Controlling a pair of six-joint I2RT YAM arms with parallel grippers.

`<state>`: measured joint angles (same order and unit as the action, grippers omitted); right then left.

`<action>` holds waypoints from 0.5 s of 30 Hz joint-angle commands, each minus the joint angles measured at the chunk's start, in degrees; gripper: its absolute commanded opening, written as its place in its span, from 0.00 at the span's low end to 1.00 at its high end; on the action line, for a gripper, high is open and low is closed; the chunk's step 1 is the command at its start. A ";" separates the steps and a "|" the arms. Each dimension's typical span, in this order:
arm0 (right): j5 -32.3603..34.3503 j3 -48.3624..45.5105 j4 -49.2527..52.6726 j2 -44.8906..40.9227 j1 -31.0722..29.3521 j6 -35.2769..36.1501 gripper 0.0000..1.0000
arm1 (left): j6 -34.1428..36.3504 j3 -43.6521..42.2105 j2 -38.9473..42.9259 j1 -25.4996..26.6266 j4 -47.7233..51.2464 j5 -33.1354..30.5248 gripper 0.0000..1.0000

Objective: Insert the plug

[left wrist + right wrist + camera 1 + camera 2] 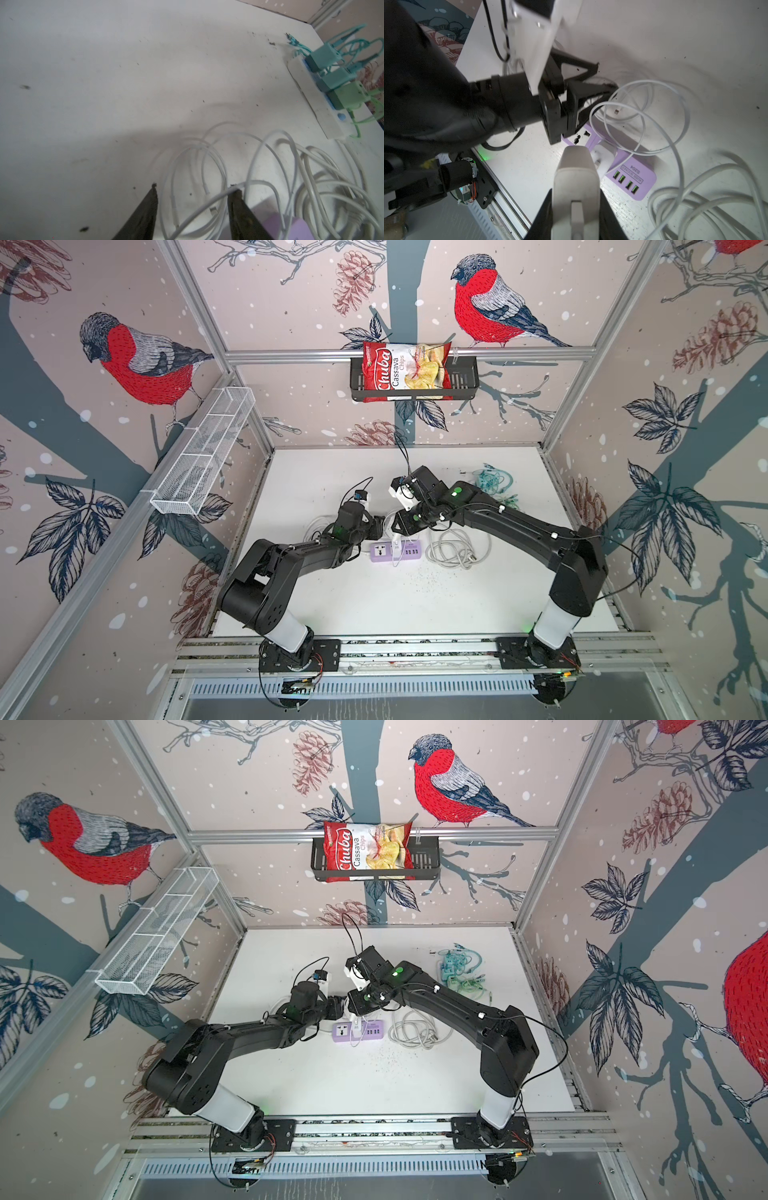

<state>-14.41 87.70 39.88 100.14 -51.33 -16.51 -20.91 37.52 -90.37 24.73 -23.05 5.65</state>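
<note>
Right arm (519,526) bends inward at the elbow; right gripper (575,191) clamps the white plug (576,166) above the purple power strip (633,176). Left arm (307,556) lies low; left gripper (194,187) stands with jaws apart beside the strip.

This is a robot test cell, most likely inside a robotics lab: an aluminium frame (291,354) boxes in a white tabletop (374,605), and the wall panels are covered in bird-print wallpaper (137,360). The left arm (291,560) and right arm (519,526) are bolted to a front rail (415,649). A wire basket (203,456) and a black basket (461,381) holding a chips bag (405,371) hang from the frame.
</note>
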 commanded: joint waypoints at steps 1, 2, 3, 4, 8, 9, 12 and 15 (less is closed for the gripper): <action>-1.32 0.06 -1.47 0.36 -0.09 3.32 0.07 | 1.97 2.40 -0.81 -1.44 4.65 -3.17 0.56; -1.36 0.46 -1.52 0.70 -0.09 4.17 0.07 | 1.94 3.22 -1.22 -1.92 5.31 -3.51 0.56; -1.51 0.86 -1.77 1.00 -0.03 4.92 0.07 | 2.15 3.77 -1.53 -2.26 5.71 -3.54 0.56; -1.49 1.26 -1.90 1.15 -0.11 5.73 0.07 | 2.19 4.09 -1.74 -2.45 5.75 -3.50 0.56; -2.61 2.55 -2.22 1.57 -0.61 11.81 0.08 | 2.93 3.94 -2.00 -2.49 4.79 1.01 0.56; -2.68 2.97 -1.94 1.57 -1.01 13.98 0.08 | 2.71 3.76 -2.00 -2.49 4.69 1.99 0.56; -2.75 3.87 -1.06 1.77 -2.16 20.28 0.09 | 1.92 2.88 -1.60 -2.74 5.22 3.27 0.57; -3.31 6.47 1.49 3.61 -2.27 23.83 0.09 | 1.73 2.87 -0.25 -3.74 7.26 5.55 0.60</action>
<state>-16.51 92.31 39.97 102.67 -53.60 0.45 -19.11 40.47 -91.79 21.74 -17.52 8.03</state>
